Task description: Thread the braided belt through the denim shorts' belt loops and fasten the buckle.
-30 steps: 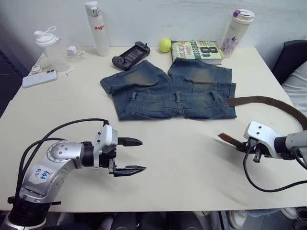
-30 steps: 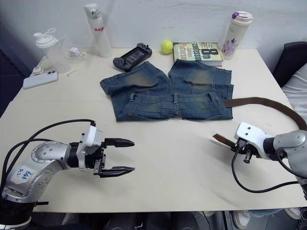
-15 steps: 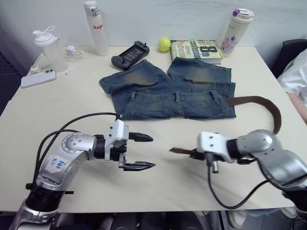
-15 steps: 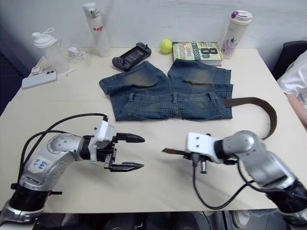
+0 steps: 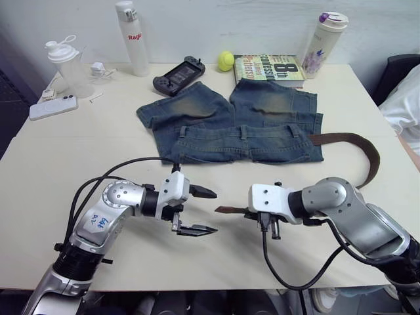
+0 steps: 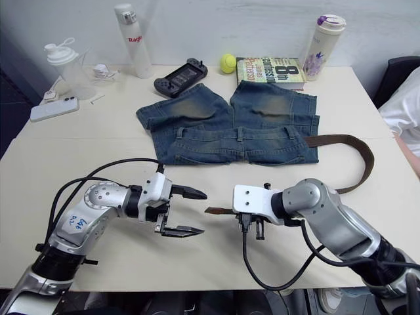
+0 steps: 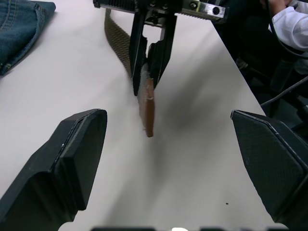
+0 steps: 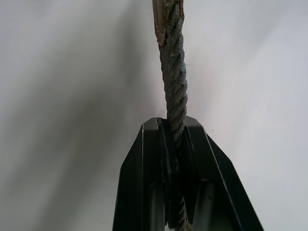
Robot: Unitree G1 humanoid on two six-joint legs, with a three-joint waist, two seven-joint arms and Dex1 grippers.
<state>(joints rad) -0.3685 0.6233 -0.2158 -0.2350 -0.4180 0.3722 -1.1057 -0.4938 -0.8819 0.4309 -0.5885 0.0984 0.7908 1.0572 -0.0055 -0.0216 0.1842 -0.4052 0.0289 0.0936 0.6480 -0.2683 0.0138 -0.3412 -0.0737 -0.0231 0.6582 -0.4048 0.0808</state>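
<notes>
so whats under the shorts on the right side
The braided belt emerges from beneath the denim shorts at their right edge; how far it extends under them is covered.

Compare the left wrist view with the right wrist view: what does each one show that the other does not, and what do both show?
The left wrist view alone shows the open left claw, a corner of the denim shorts and a person's white sleeve beyond the table edge. The right wrist view alone shows the woven texture of the braided belt edge-on. Both show the right claw shut on the belt's free end above the pale table.
</notes>
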